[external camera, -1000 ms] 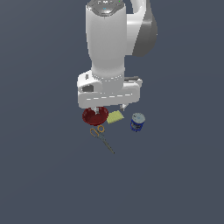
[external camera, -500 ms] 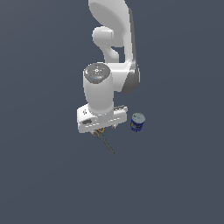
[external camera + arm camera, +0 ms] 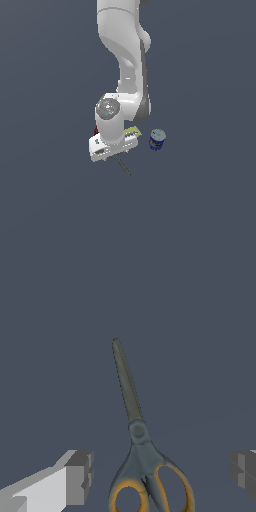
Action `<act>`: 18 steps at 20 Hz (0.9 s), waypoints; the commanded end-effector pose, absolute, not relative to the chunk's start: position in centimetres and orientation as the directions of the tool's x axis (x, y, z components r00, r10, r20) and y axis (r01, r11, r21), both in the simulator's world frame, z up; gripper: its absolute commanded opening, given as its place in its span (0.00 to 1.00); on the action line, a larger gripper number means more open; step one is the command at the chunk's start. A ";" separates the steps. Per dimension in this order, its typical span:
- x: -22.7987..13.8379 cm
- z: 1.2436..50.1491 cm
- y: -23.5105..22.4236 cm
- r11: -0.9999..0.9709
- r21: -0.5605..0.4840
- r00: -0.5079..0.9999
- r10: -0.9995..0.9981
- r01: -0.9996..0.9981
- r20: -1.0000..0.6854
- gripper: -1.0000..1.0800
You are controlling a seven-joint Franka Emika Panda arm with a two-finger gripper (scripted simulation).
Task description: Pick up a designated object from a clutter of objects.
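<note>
The scissors [image 3: 138, 441] lie flat on the grey floor, orange loop handles toward the camera and the long dark blades closed, pointing away. In the wrist view my gripper [image 3: 160, 476] is open, its two grey fingertips [image 3: 80, 476] standing wide on either side of the handles, not touching them. In the exterior view only the blades of the scissors [image 3: 124, 167] poke out below the white hand, which hides the gripper's fingers. The rest of the clutter sits just behind: a sliver of the red bowl [image 3: 95, 131] and a corner of the yellow sponge [image 3: 133, 132].
A blue-and-white can [image 3: 157, 139] stands upright to the exterior view's right of the hand. The arm's white links rise above the clutter. The floor is a uniform dark grey.
The arm has swung down and toward the exterior view's left, lowering the hand over the scissors. The bowl and sponge, in plain sight a second ago, are now mostly covered by it.
</note>
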State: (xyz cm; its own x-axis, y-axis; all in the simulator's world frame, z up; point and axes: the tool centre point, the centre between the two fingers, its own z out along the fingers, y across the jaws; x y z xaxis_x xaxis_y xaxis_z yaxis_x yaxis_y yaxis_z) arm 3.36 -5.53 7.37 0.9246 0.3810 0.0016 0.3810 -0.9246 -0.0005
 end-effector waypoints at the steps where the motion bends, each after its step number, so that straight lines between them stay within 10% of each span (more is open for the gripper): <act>1: 3.2 6.4 -5.7 -0.919 0.000 0.919 0.394 0.394 0.001 0.96; 18: 2.9 1.8 -5.8 -0.917 0.000 0.917 0.399 0.399 0.000 0.96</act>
State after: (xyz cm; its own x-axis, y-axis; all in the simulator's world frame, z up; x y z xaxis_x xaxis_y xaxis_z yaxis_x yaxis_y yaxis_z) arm 2.95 -5.85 2.52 0.9170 0.3988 -0.0007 0.3988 -0.9170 -0.0005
